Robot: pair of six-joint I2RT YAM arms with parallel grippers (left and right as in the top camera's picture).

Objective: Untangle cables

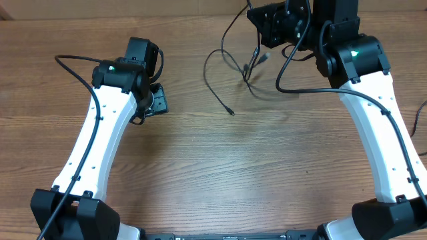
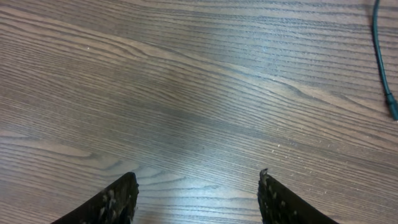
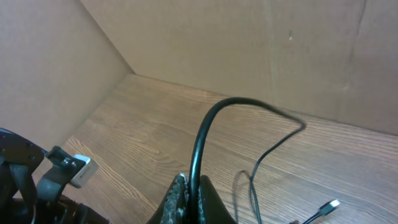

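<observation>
- Cables (image 1: 247, 72) hang in the upper middle of the overhead view as a loose knot of thin black loops above the table (image 1: 220, 173), held up by the right gripper. A free plug end (image 1: 231, 113) trails toward the frame centre. A silvery plug (image 1: 265, 58) sits just right of the knot.
- Right gripper (image 3: 189, 198): fingers pressed together on one black cord, which arcs up and over from the pinch in the right wrist view. It is raised at the upper right of the overhead view and faces the cardboard wall (image 3: 249, 50).
- Left gripper (image 2: 198, 198): fingers spread, nothing between them, bare wood beneath. A cord strand (image 2: 380, 56) shows at the upper right edge of the left wrist view, well apart from the fingers.
- Step in hand, as judged: draw the pinched cord out of the knot.
- To do it well: raise slowly and watch whether the other loops come loose. If they do not, pin the knot or the trailing strand with the left gripper before pulling more.
- Pull along the cord's run, not across it, so crossings slide open rather than cinch.
- Risks: the thin cord may slip from the pinch, and plug ends may snag in a loop.
</observation>
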